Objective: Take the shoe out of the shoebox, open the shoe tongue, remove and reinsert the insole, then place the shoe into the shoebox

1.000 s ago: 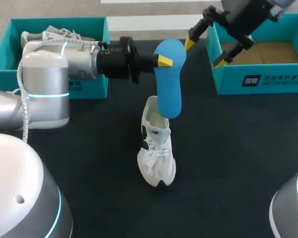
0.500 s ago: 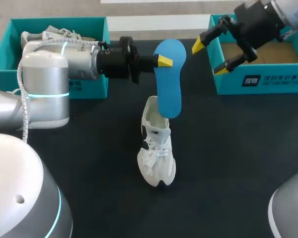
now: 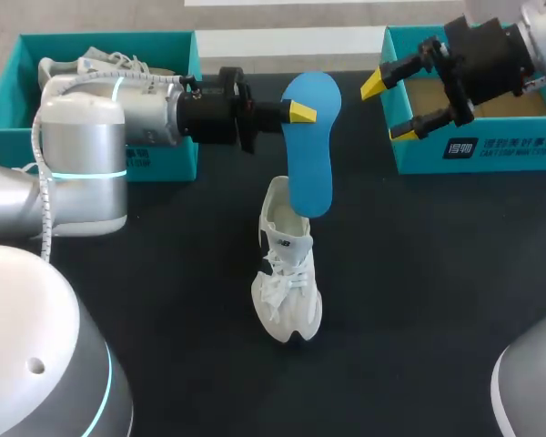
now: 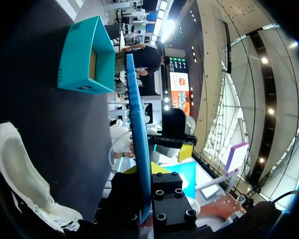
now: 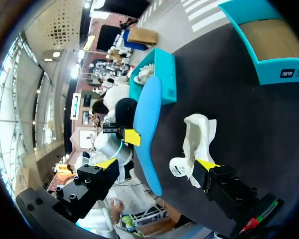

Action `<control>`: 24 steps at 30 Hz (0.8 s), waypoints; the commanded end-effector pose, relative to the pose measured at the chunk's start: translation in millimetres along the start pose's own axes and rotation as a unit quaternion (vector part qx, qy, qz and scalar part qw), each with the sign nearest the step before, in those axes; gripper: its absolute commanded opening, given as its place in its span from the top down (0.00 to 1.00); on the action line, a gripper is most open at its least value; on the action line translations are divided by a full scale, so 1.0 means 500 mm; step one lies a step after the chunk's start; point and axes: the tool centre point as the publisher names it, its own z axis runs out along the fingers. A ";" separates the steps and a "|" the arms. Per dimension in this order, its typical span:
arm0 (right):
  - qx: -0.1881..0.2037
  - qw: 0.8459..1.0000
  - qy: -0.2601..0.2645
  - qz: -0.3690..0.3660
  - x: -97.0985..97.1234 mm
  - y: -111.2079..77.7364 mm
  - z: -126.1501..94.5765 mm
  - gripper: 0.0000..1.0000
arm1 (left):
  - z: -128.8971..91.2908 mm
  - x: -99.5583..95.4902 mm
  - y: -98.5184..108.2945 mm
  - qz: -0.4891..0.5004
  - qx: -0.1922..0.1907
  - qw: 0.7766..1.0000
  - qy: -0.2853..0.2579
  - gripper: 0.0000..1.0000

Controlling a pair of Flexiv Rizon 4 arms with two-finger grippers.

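My left gripper [image 3: 296,111] is shut on the top of a blue insole [image 3: 309,146], which hangs upright over the heel of a white shoe [image 3: 287,264]. The shoe lies on the black table with its toe toward the near edge. In the left wrist view the insole [image 4: 138,144] shows edge-on between the fingers, with the shoe [image 4: 20,169] below and to one side. My right gripper [image 3: 391,107] hangs open and empty at the near left corner of the right teal shoebox [image 3: 491,150]. In the right wrist view the insole [image 5: 147,114] and shoe [image 5: 197,142] lie ahead of that gripper [image 5: 155,164].
A second teal shoebox [image 3: 9,96] at the back left holds another white shoe [image 3: 100,62] and sits behind my left arm. The right shoebox has a bare cardboard floor [image 3: 491,96]. Dark table lies free on either side of the shoe.
My right gripper has drawn away to the right from the insole's top toward the right shoebox, turning as it went. The left arm, insole and shoe have stayed put.
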 end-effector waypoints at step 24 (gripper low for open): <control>-0.010 0.985 0.155 -0.075 -0.036 0.025 0.024 0.00 | -0.001 -0.001 0.001 0.000 0.000 1.000 0.000 1.00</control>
